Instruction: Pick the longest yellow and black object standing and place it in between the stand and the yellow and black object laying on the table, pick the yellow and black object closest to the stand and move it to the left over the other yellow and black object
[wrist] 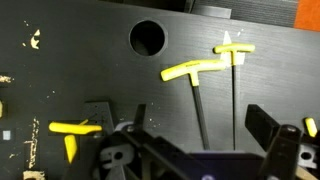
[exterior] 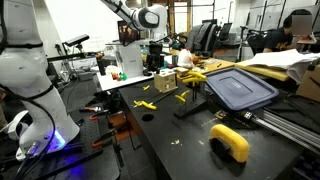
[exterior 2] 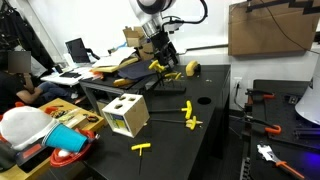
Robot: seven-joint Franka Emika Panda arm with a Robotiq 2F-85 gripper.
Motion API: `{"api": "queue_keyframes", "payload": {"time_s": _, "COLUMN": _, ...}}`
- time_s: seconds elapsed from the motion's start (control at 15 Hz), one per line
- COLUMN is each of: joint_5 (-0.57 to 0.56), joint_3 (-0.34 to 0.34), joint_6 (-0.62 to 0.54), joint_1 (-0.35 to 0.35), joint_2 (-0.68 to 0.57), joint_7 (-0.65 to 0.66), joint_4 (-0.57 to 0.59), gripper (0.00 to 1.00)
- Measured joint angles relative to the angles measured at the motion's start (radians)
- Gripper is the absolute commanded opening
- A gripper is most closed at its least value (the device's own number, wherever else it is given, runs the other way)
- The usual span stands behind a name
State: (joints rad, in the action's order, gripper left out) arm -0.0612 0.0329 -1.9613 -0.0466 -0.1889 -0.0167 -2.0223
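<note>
Even indoor light; soft, low-resolution frames; wrist view's foreground blurred.

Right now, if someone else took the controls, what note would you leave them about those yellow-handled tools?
Gripper: open, empty, held above the black table.
Things: in the wrist view, one yellow-handled, black-shafted T-shaped tool sits beside a second T-shaped tool; a third yellow handle lies apart.
Done: nothing gripped yet.
Left: both pick-and-place moves.
I can pick out the stand.
</note>
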Motion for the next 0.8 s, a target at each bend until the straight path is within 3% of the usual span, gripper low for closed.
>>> {"api": "queue_keyframes", "payload": {"time_s": 0.8, "joint_5": 0.01, "joint_3": 0.016, "joint_6": 0.125, "joint_1": -0.015, "joint_2": 0.088, "joint_7": 0.0, "joint_4": 0.074, "gripper": 1.0}}
